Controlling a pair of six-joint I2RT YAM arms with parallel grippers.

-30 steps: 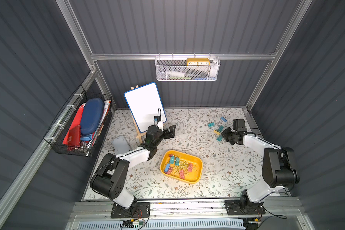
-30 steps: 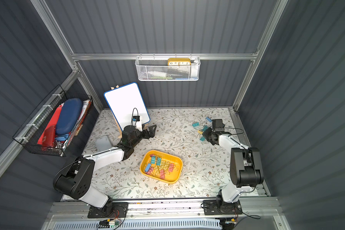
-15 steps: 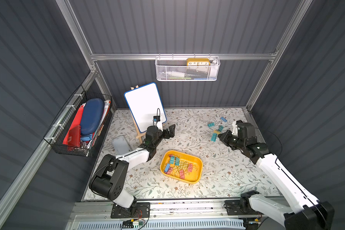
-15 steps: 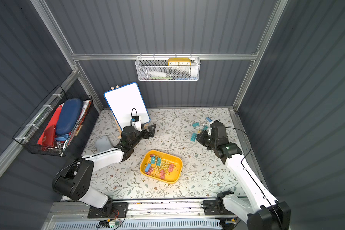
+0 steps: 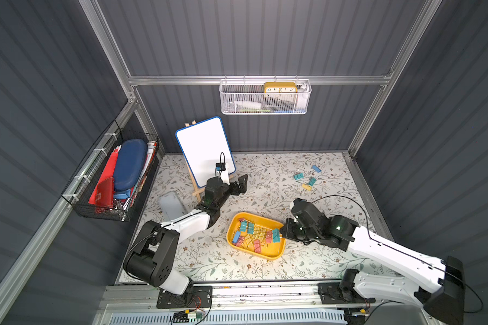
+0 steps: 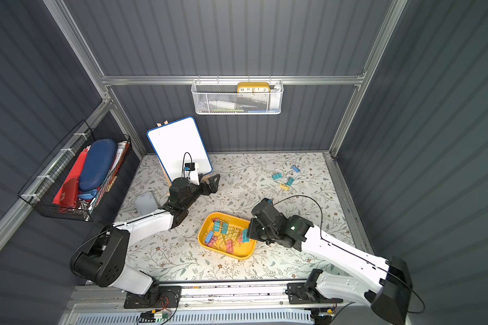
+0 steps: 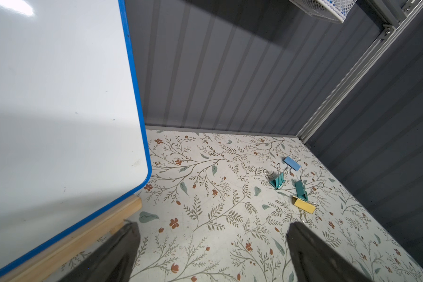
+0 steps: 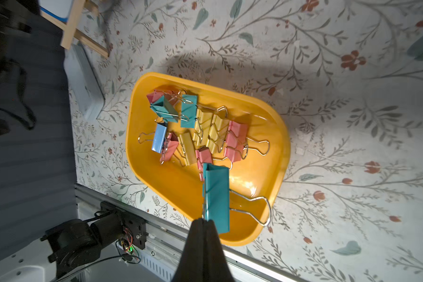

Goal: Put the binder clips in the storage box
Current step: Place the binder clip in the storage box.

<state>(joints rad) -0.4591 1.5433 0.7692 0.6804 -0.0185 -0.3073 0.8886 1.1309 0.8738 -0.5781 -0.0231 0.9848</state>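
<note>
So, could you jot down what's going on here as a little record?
Right hand: shut on teal clip, held over the box
Left hand: open, empty, beside the whiteboard
In box: about ten clips
Loose clips: four on the table; one blue, two teal, one yellow

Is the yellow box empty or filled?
Partly filled: the storage box holds a heap of binder clips, with bare yellow floor showing beside them.
</note>
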